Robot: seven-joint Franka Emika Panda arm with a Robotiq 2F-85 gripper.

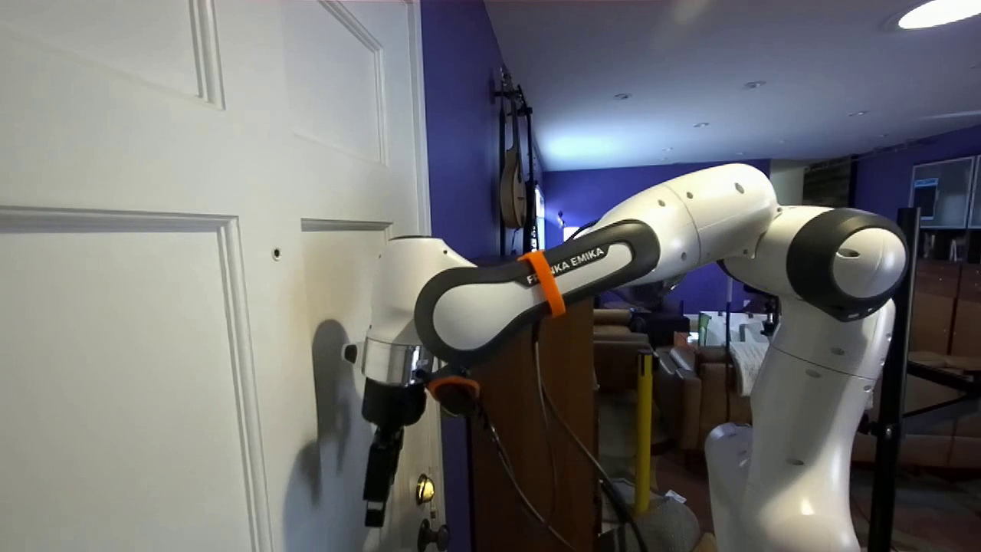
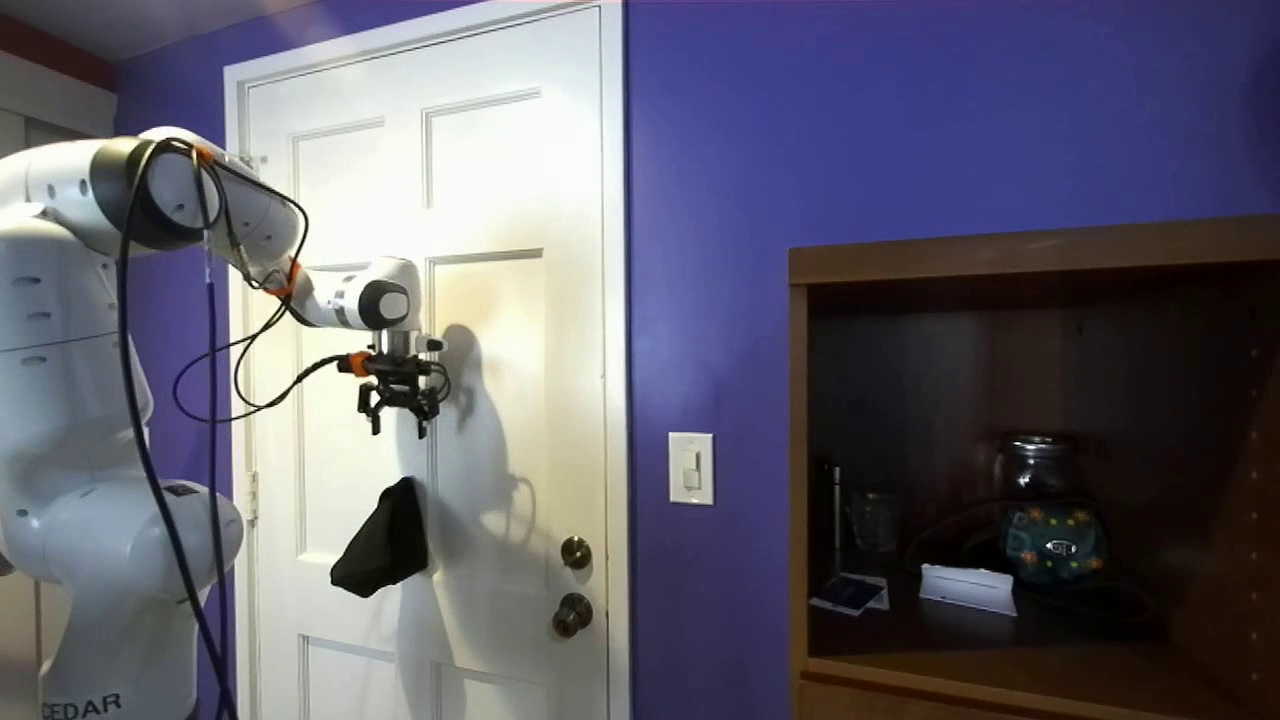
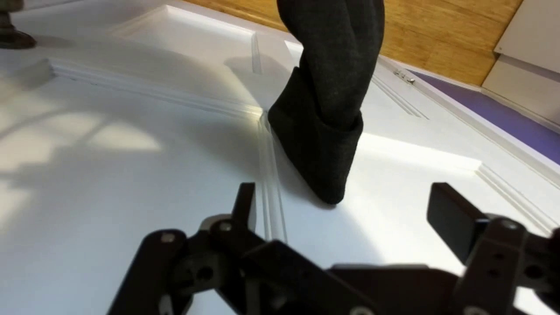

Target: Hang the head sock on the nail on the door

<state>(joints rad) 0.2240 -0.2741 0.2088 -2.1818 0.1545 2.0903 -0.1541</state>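
Observation:
The head sock [image 2: 385,545], limp and black, hangs against the white panelled door [image 2: 490,180], narrow end up and wider end down. In the wrist view the head sock [image 3: 326,109] shows with its narrow tip near the door, beyond the fingers. It does not show in the exterior view along the door [image 1: 123,368]. My gripper [image 2: 398,431] is open and empty, above the head sock and apart from it. Its spread fingers also show in the wrist view [image 3: 344,194]; the gripper points down close to the door [image 1: 374,515]. The nail is not visible; the head sock's top hides where it hangs.
A small dark round hole [image 1: 277,254] shows higher on the door. Knobs [image 2: 573,615] sit at the door's edge. A brown cabinet [image 2: 1030,245] with a jar and pouch stands beyond the light switch [image 2: 691,468]. Black cables [image 2: 250,400] loop from the arm.

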